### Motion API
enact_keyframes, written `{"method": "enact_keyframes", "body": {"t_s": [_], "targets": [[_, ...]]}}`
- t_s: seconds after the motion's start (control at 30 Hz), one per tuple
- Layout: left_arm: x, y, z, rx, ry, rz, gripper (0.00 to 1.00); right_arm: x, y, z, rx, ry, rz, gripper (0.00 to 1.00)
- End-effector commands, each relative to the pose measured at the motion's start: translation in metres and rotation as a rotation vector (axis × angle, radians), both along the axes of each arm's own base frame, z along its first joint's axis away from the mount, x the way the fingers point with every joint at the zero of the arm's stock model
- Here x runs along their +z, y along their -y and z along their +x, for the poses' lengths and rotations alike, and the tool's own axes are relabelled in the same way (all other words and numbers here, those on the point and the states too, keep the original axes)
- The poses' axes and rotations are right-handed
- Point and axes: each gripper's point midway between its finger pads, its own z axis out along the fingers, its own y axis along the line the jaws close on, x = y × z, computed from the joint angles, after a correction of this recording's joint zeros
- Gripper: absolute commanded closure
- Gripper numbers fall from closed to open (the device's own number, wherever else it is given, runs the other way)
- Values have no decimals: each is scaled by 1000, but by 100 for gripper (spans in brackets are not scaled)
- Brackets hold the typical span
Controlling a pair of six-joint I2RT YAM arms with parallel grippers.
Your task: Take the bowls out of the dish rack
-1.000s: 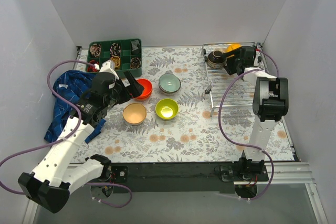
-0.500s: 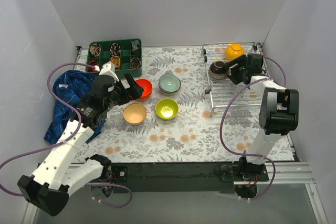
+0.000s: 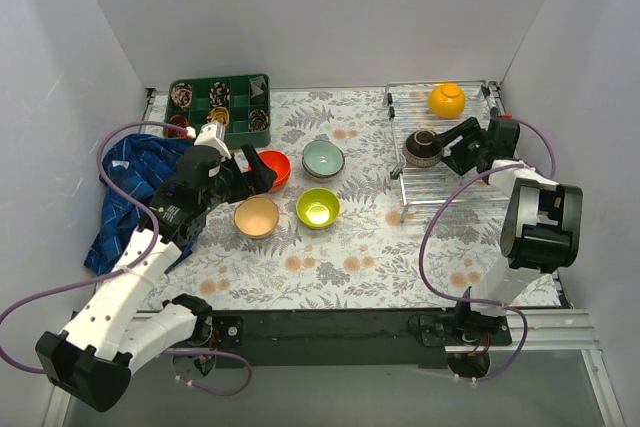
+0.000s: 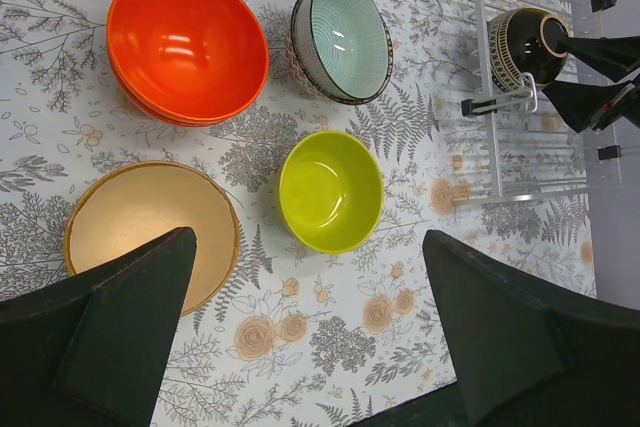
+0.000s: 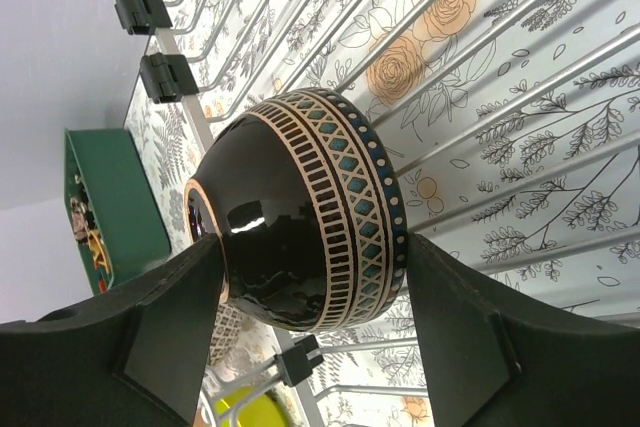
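Note:
The silver wire dish rack point(image 3: 455, 179) lies at the right. A yellow-orange bowl point(image 3: 446, 99) sits at its far end. My right gripper point(image 3: 436, 145) is shut on a dark brown patterned bowl point(image 3: 418, 150), held upside down just over the rack bars point(image 5: 500, 77); its fingers clamp the bowl point(image 5: 310, 217) from both sides. On the table stand a red-orange bowl point(image 3: 272, 168), a pale mint bowl point(image 3: 323, 158), a lime green bowl point(image 3: 317, 207) and a beige bowl point(image 3: 257, 216). My left gripper point(image 3: 250, 169) is open and empty above them point(image 4: 308, 277).
A green compartment tray point(image 3: 220, 107) with small items stands at the back left. A blue cloth point(image 3: 125, 197) lies at the left edge. White walls close in the table on three sides. The rack's clips point(image 5: 165, 77) stand near the held bowl.
My right gripper has carried the dark brown bowl from the rack's far-left corner toward the near side, uncovering the yellow-orange bowl. My left arm has shifted slightly.

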Motion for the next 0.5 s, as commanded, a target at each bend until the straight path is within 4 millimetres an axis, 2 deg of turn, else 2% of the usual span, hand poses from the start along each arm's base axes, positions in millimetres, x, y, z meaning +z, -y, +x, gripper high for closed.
{"method": "enact_keyframes", "body": {"t_s": [0.0, 0.03, 0.13, 0.33, 0.47], "targets": [[4, 4, -1, -28, 21, -6, 2, -24, 2, -13, 95, -29, -83, 38], [3, 3, -1, -27, 21, -4, 2, -26, 0, -15, 123, -30, -79, 31], [3, 3, -2, -30, 20, -5, 2, -31, -2, -16, 188, -49, -80, 18], [-1, 5, -1, -31, 6, -6, 2, -38, -1, -16, 261, -59, -72, 9], [-1, 5, 1, -29, 4, -7, 2, -43, 0, -20, 317, -45, -37, 6]]}}
